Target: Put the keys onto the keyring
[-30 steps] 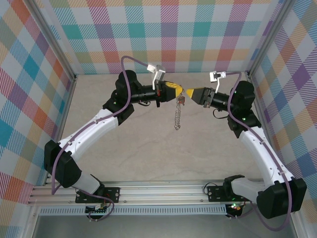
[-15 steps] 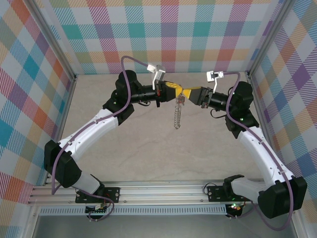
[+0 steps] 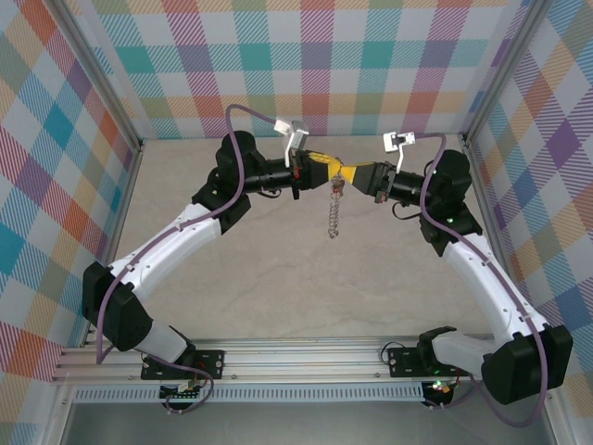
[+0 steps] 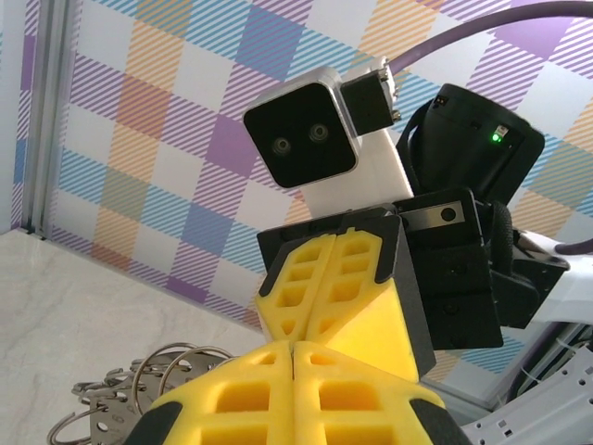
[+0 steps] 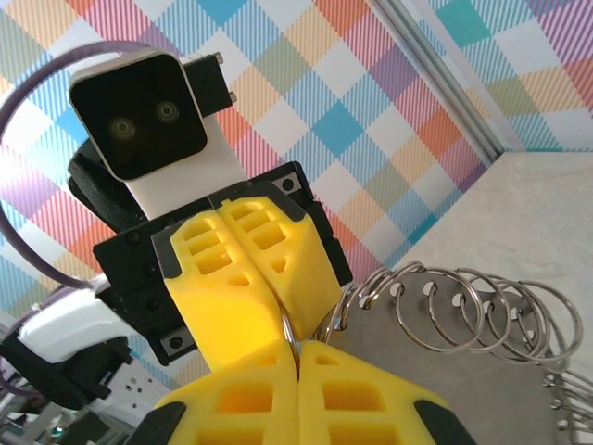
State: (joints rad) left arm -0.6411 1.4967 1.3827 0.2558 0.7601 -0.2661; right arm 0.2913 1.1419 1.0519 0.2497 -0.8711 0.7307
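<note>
Claws meet tip to tip — left claw [image 3: 335,171] pinches keyring [image 3: 333,213], right claw [image 3: 350,173] shut.

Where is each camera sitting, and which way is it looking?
Top external: high above and behind the arms, looking down at the table; both arms show, left gripper and right gripper tip to tip, the keyring dangling below.
Left wrist: on the left arm, looking along its own yellow fingers at the right gripper.
Right wrist: on the right arm, looking along its own yellow fingers at the left gripper.
Shared: every view sees the keyring.
</note>
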